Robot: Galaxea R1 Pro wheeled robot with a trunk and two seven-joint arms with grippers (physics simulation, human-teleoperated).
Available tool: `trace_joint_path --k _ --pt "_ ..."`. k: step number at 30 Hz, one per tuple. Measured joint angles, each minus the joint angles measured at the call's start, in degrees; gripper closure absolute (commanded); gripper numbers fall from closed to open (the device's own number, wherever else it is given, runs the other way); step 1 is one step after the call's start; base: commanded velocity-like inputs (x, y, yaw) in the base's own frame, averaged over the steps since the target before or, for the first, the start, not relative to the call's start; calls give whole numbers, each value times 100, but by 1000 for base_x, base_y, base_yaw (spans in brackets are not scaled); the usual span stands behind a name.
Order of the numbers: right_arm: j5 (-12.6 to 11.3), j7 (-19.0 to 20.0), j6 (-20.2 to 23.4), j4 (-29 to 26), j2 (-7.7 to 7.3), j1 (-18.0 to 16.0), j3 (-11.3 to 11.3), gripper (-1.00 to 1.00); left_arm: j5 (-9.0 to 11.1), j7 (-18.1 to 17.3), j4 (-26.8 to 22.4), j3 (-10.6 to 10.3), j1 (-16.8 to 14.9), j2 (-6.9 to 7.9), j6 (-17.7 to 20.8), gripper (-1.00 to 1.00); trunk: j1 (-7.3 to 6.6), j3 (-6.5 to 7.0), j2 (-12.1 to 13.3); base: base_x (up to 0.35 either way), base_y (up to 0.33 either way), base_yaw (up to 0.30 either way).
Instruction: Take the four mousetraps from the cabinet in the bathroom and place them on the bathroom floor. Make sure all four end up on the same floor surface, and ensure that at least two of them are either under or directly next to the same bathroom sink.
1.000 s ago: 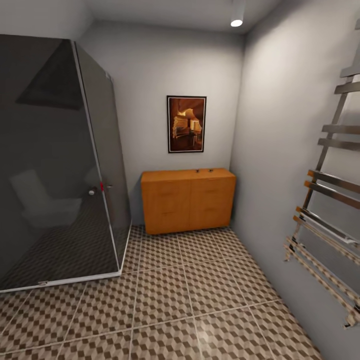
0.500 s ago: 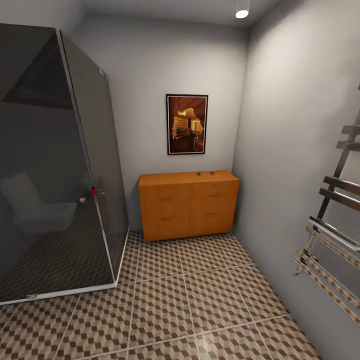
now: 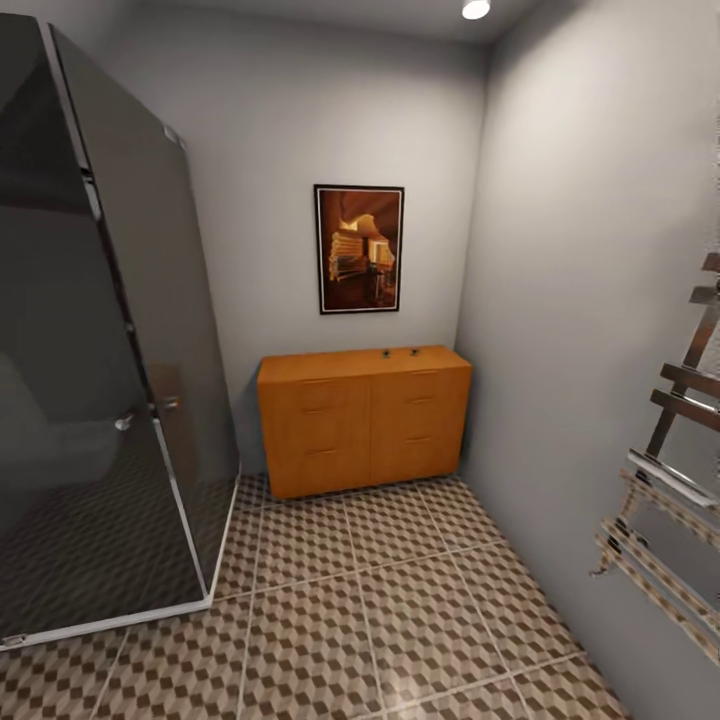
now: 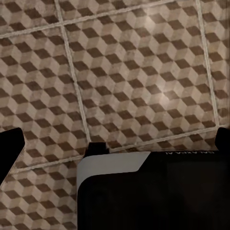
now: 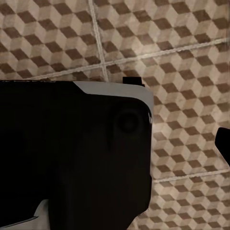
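The orange-brown cabinet (image 3: 363, 420) stands against the far wall in the head view, its drawers closed. Two tiny dark objects sit on its top, one (image 3: 385, 353) beside the other (image 3: 414, 352); they are too small to tell if they are mousetraps. The cube-patterned bathroom floor (image 3: 400, 610) stretches from me to the cabinet. In the left wrist view my left gripper (image 4: 115, 143) hangs open over the floor (image 4: 134, 72), one dark fingertip (image 4: 9, 148) at each edge. In the right wrist view my right gripper (image 5: 115, 143) shows one fingertip (image 5: 224, 141) far out at the edge. The sink is out of view.
A dark glass shower cabin (image 3: 90, 380) fills the left side, its corner reaching near the cabinet. A chrome towel rail (image 3: 670, 480) juts from the right wall. A framed picture (image 3: 360, 248) hangs above the cabinet. My own black and white body (image 4: 153, 191) blocks part of both wrist views.
The whole head view has shifted: the camera has moved closer to the cabinet, which now looks larger and sits slightly left. The towel rail has slid toward the right edge.
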Motion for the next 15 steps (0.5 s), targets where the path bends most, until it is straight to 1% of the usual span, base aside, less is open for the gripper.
trace_joint_path --k 10,15 --pt "-1 -1 1 0 2 0 -1 -100 -4 0 0 0 0 -6 0 -100 0 0 0 323 0 -235" --pt "-1 -1 1 0 -1 0 -3 -100 -2 0 -1 0 1 -1 0 -100 0 0 0 323 0 -120"
